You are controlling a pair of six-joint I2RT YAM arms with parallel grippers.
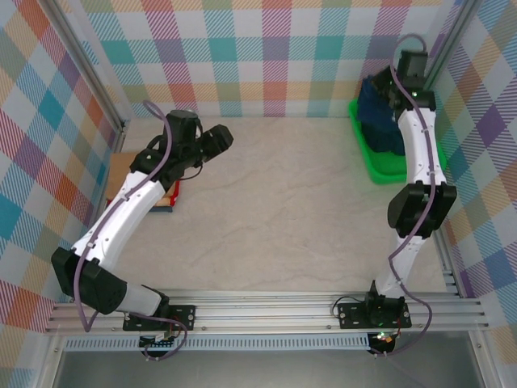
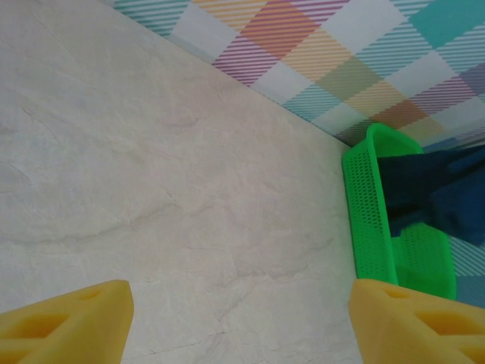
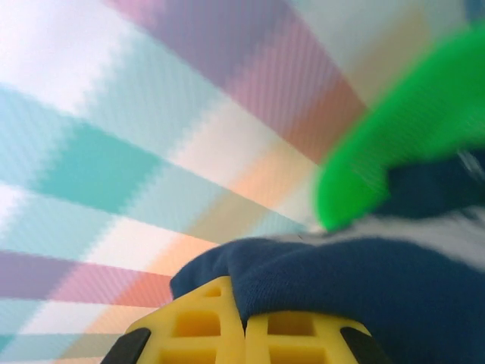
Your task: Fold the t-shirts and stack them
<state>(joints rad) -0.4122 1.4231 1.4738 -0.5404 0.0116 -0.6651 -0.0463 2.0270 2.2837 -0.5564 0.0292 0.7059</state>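
Note:
A dark navy t-shirt [image 1: 373, 109] lies bunched in the green basket [image 1: 378, 167] at the back right. My right gripper [image 3: 244, 327] is shut on a fold of this navy t-shirt [image 3: 356, 288], with cloth pinched between the yellow fingers. From above, that gripper [image 1: 394, 97] hangs over the basket. A folded tan t-shirt [image 1: 119, 172] lies at the left wall, with red and blue folded edges [image 1: 171, 197] peeking out beside my left arm. My left gripper [image 1: 220, 139] is above the table at the back left. Its jaws [image 2: 239, 326] stand open on nothing, facing the basket [image 2: 369, 205].
Checkered walls close in the table on the left, back and right. The marble-patterned tabletop [image 1: 283, 210] stretches between the two arms. An aluminium rail [image 1: 266, 311] carries both arm bases along the near edge.

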